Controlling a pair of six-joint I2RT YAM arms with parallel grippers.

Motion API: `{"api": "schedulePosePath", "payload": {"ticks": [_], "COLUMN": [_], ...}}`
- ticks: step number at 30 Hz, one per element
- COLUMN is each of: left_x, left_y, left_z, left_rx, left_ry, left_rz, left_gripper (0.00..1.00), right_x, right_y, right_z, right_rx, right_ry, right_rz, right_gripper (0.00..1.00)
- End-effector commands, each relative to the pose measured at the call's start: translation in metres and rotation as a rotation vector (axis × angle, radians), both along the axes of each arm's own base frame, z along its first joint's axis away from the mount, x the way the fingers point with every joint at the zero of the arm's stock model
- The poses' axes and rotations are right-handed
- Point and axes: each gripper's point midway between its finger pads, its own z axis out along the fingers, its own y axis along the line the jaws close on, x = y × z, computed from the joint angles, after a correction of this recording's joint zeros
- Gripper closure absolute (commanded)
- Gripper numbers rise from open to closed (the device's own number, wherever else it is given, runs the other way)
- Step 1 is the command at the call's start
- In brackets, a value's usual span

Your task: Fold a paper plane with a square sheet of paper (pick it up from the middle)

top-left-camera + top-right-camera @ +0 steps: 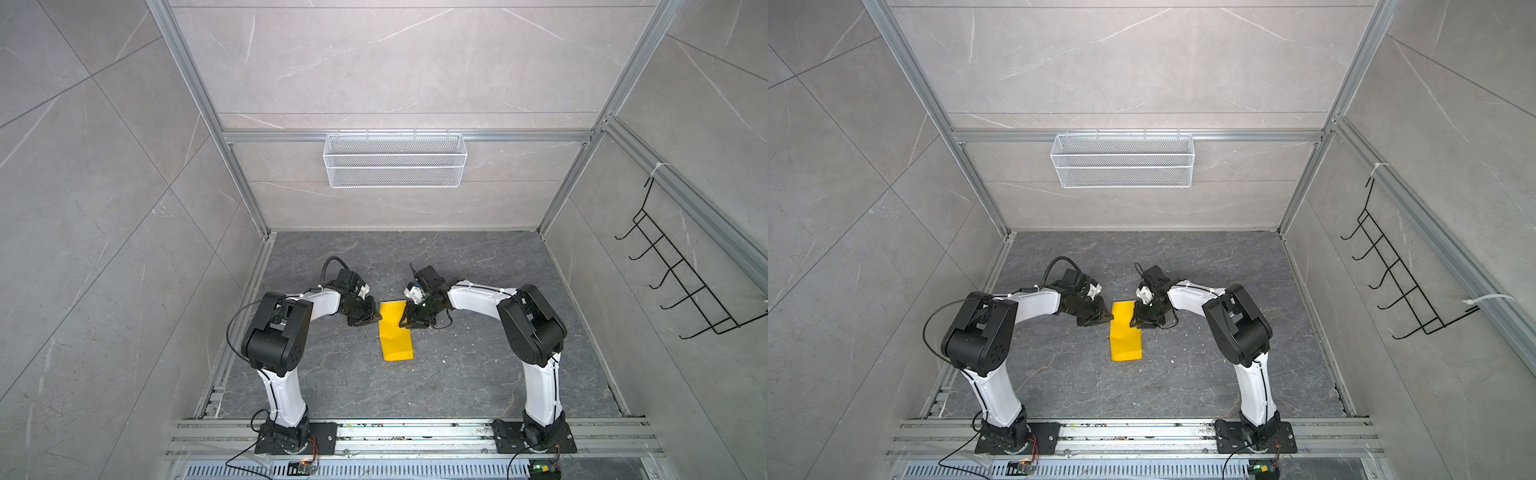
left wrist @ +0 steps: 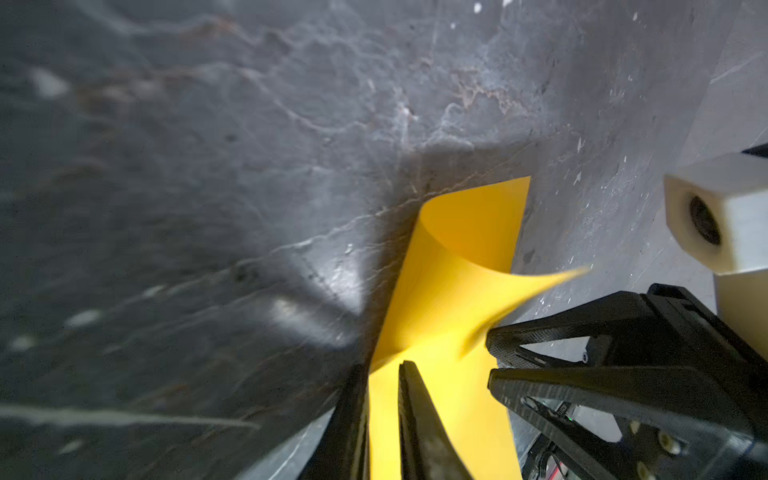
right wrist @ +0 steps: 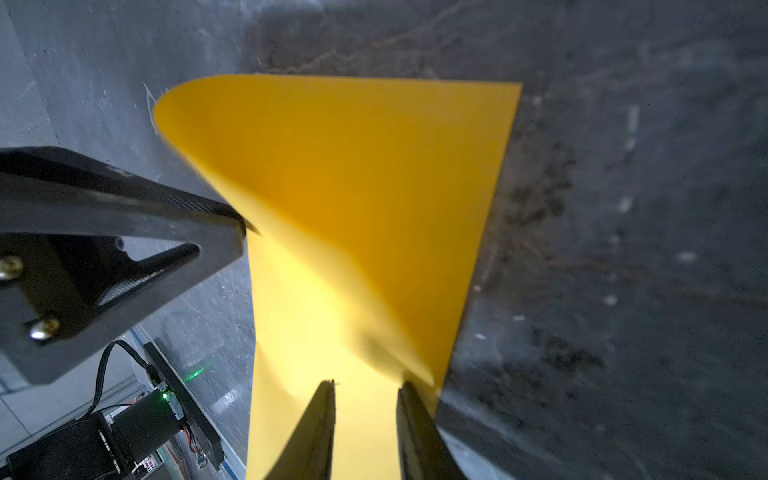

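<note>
While the paper point(image 1: 397, 338) runs lengthwise front-to-back, left gripper point(image 1: 376, 318) and right gripper point(image 1: 404, 322) pinch its sides.

Robot lab test cell: aluminium frame point(image 1: 270, 136), stone-look panels point(image 1: 104, 166), left arm point(image 1: 282, 390), right arm point(image 1: 540, 390) bolted to base rail point(image 1: 415, 432).

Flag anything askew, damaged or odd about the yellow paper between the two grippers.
The bright yellow sheet of paper is not flat: between the left gripper and right gripper it narrows and buckles upward, its edges curling. Only its near end looks to rest on the dark stone tabletop. No tear is visible.
</note>
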Motion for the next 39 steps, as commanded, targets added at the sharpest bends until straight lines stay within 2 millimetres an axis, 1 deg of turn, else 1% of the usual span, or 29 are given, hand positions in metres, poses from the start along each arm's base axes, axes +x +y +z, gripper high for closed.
{"api": "schedulePosePath", "payload": {"ticks": [1,5,7,10,13,18,23,32,35,39], "left_x": [-0.001,0.008,0.012,0.018,0.026,0.036,0.035,0.03,0.025,0.023], "left_y": [0.01,-0.008,-0.022,-0.037,-0.041,-0.041,-0.037,-0.018,-0.01,0.004], "left_z": [0.016,0.041,0.05,0.048,0.038,0.023,0.01,-0.004,-0.01,-0.012], "left_rx": [0.031,-0.014,-0.032,-0.037,-0.021,0.011,0.031,0.017,-0.001,0.006], "left_ry": [-0.025,-0.092,-0.122,-0.123,-0.109,-0.091,-0.068,-0.045,-0.031,-0.036], "left_rz": [0.007,-0.024,-0.052,-0.074,-0.073,-0.069,-0.07,-0.049,-0.048,-0.038], "left_gripper": [0.8,0.8,0.8,0.8,0.8,0.8,0.81,0.81,0.81,0.81], "right_x": [-0.028,-0.027,-0.028,-0.028,-0.029,-0.03,-0.03,-0.032,-0.032,-0.032], "right_y": [-0.063,-0.063,-0.063,-0.063,-0.063,-0.064,-0.064,-0.066,-0.067,-0.068], "right_z": [-0.085,-0.085,-0.086,-0.087,-0.087,-0.089,-0.088,-0.091,-0.092,-0.092], "right_rx": [-0.333,-0.332,-0.333,-0.333,-0.336,-0.339,-0.341,-0.35,-0.354,-0.355], "right_ry": [0.082,0.081,0.082,0.083,0.086,0.089,0.088,0.094,0.094,0.094], "right_rz": [-0.025,-0.028,-0.029,-0.03,-0.029,-0.024,-0.025,-0.025,-0.025,-0.026], "right_gripper": [0.69,0.69,0.69,0.69,0.69,0.69,0.68,0.68,0.68,0.68]}}
